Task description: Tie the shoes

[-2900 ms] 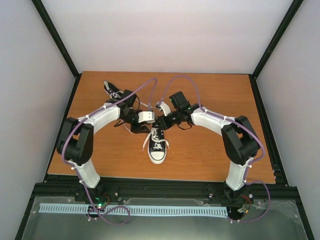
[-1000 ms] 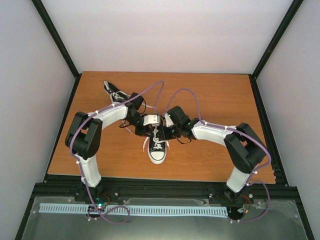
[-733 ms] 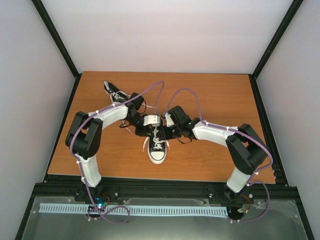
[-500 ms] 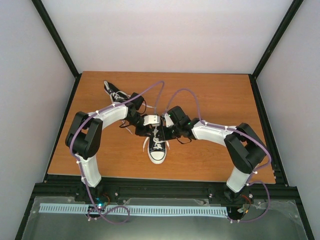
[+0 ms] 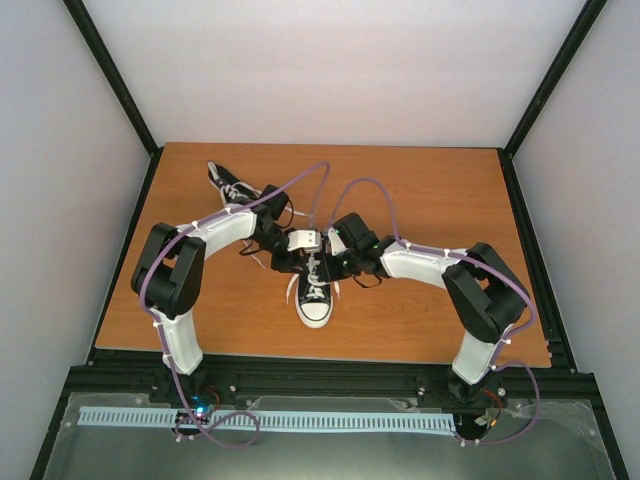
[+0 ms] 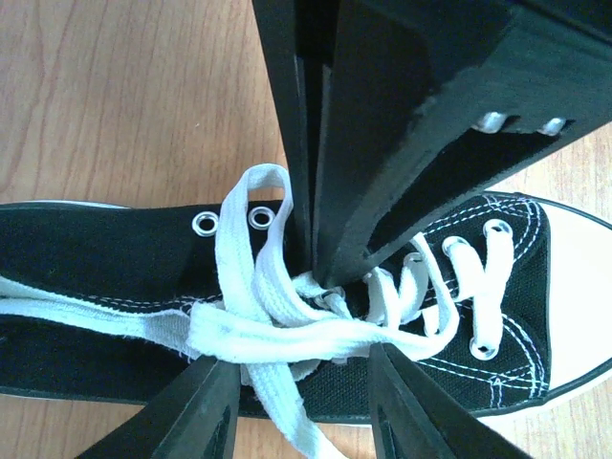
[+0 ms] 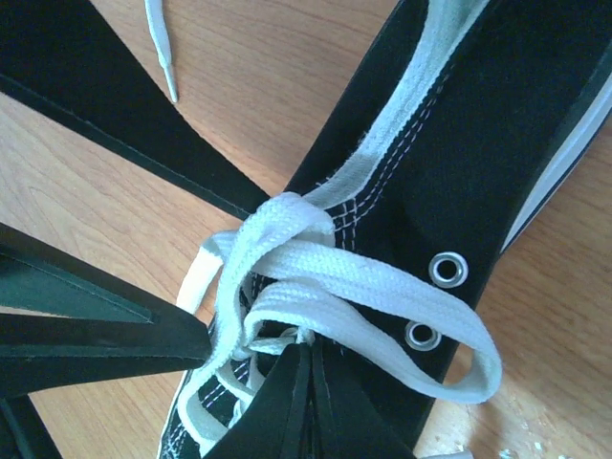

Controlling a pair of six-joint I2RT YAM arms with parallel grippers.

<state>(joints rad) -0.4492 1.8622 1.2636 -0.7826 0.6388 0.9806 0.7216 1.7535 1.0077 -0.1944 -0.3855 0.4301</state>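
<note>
Right gripper [image 7: 308,352]: fingers pressed together, tips buried in the crossing of the laces [image 7: 316,277] on the near shoe [image 5: 313,298]. Reads as pinching a strand to hold tension (my guess at why it sits there). Left gripper [image 6: 301,361]: part open, one finger each side of that same crossing, holding nothing. Likely lined up to take the loop [image 7: 473,335] lying by the eyelets [image 7: 447,269]. Near shoe sits in the middle of the table [image 5: 430,200], toe toward the arm bases, bow not formed yet. Second shoe [image 5: 228,183] is at the far left, well apart from both grippers; lace state too small to tell. Containers: none in view. Only the shoe's own opening, nothing showing in it.
</note>
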